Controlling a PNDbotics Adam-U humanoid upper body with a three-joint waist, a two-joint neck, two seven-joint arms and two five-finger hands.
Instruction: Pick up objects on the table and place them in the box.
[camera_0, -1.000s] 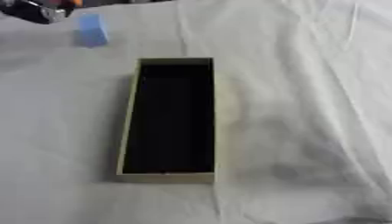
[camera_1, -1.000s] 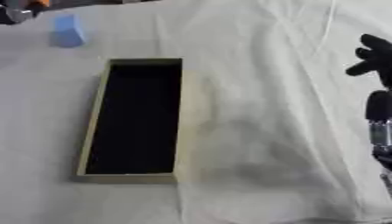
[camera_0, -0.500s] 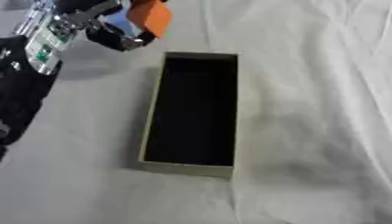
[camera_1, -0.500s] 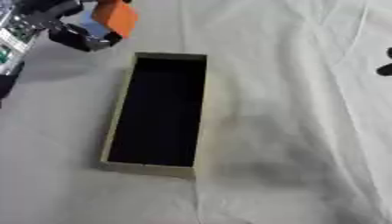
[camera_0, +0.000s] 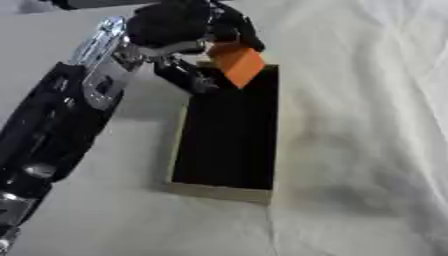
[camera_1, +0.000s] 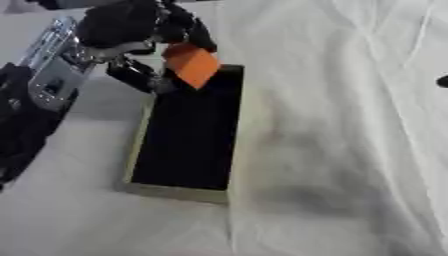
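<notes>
The left robot hand (camera_0: 179, 27) comes in from the left side, and its fingers are curled around an orange block (camera_0: 236, 62). The block is tilted and hangs over the far end of the long box (camera_0: 229, 192) with the dark inside. The box lies on the surface (camera_0: 367, 125), which is covered with white cloth. At the right edge of the right eye view only a small dark part of the right robot hand (camera_1: 443, 81) shows, and whether it is apart or together cannot be told.

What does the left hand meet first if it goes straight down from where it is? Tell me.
Most likely the far end of the box. The left hand, fingers curled on the orange block, hangs over that end, so the block would reach the dark interior first. Its height above the box is unclear.
</notes>
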